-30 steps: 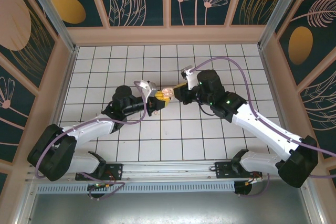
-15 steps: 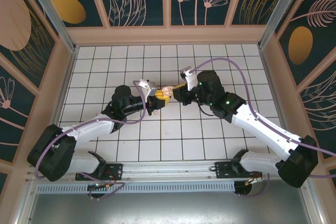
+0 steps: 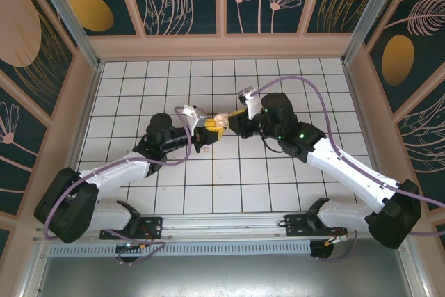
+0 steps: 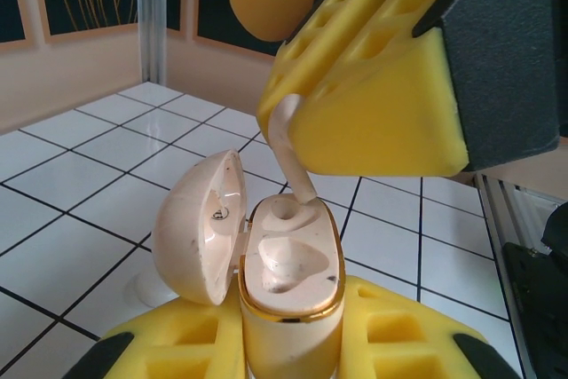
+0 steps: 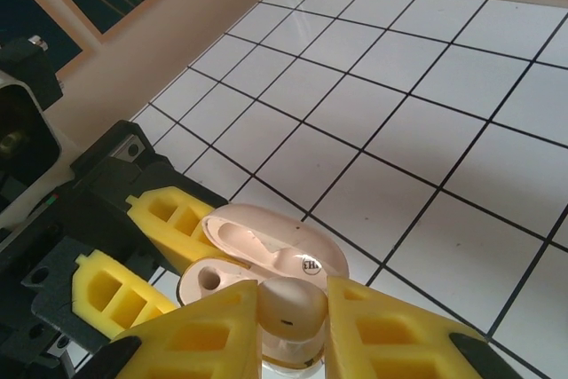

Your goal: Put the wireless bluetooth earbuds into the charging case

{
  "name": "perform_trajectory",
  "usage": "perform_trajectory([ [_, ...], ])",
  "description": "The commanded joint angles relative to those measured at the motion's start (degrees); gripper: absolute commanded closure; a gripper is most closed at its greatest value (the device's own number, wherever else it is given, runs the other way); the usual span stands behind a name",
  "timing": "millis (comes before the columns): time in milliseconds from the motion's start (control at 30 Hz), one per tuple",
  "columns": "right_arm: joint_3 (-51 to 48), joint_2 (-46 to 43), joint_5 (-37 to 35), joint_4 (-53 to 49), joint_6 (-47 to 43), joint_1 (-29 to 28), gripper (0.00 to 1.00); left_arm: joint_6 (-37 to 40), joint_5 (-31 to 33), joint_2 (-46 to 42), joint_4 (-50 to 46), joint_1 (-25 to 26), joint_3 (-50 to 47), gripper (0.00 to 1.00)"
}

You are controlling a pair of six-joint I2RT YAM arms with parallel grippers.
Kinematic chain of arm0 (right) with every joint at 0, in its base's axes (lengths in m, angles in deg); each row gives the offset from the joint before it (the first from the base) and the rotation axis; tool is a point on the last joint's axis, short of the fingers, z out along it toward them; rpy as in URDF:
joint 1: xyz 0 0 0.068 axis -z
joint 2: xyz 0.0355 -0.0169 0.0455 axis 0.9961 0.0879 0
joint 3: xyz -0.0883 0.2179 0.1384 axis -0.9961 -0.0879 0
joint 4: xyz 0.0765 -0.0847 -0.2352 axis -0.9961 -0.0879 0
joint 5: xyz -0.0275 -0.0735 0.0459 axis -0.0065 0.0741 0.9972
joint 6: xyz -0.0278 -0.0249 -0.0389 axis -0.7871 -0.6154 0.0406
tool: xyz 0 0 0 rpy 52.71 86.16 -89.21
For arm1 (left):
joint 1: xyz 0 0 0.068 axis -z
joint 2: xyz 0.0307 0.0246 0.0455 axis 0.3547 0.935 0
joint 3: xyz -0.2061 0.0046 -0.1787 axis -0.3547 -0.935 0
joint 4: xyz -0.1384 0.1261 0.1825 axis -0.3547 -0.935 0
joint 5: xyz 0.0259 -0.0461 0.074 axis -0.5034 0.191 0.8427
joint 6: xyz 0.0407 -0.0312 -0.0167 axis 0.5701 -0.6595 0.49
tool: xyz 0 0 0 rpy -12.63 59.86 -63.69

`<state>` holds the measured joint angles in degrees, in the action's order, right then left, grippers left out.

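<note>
The pinkish-beige charging case [image 4: 288, 295] stands upright between the yellow pads of my left gripper [image 4: 288, 348], which is shut on it. Its lid [image 4: 197, 224] hangs open to the left, and the near recess is empty. My right gripper [image 5: 293, 317] is shut on one earbud [image 5: 286, 306]. In the left wrist view the earbud's stem [image 4: 291, 155] points down from the right gripper's pads [image 4: 373, 95], its tip at the mouth of the case's far slot. From above, both grippers meet over the table's middle at the case [image 3: 220, 124].
White tiles [image 5: 417, 184] stretch all round. Beige walls [image 3: 222, 46] and metal posts enclose the cell.
The left wrist has barely moved. Both grips are unchanged and the earbud stays at the case.
</note>
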<state>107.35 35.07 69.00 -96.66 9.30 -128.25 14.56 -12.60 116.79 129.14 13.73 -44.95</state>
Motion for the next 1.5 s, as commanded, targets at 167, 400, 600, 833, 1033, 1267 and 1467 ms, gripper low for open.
perform_trajectory([
  [167, 0.7, 0.5, 0.0, -0.5, -2.1, -0.7, 0.78, 2.8, -1.1, -2.8, 5.9, 0.0, 0.0, 0.8],
  [400, 1.3, 1.1, -0.9, -2.1, -2.8, -1.6, 0.79, 3.1, -0.6, -3.5, 6.1, 0.1, -0.2, 0.8],
  [600, 2.4, 1.4, -4.6, -6.2, -4.3, -2.9, 0.79, 3.2, 0.5, -4.1, 5.7, 0.1, 0.2, 0.8],
  [833, 4.2, 1.4, -8.3, -9.6, -6.3, -4.6, 0.79, 3.4, 1.0, -4.2, 5.3, 0.1, 0.3, 0.8],
  [1033, 4.9, 1.4, -9.5, -11.3, -7.3, -5.7, 0.79, 3.6, 1.3, -4.4, 5.0, 0.1, 0.3, 0.8],
  [1267, 4.9, 1.8, -7.5, -10.7, -6.9, -6.4, 0.78, 3.6, 1.5, -4.2, 4.9, 0.1, 0.4, 0.8],
  [1467, 4.7, 1.9, -5.9, -9.1, -6.6, -6.4, 0.76, 3.6, 1.3, -3.9, 4.9, 0.1, 0.7, 0.8],
])
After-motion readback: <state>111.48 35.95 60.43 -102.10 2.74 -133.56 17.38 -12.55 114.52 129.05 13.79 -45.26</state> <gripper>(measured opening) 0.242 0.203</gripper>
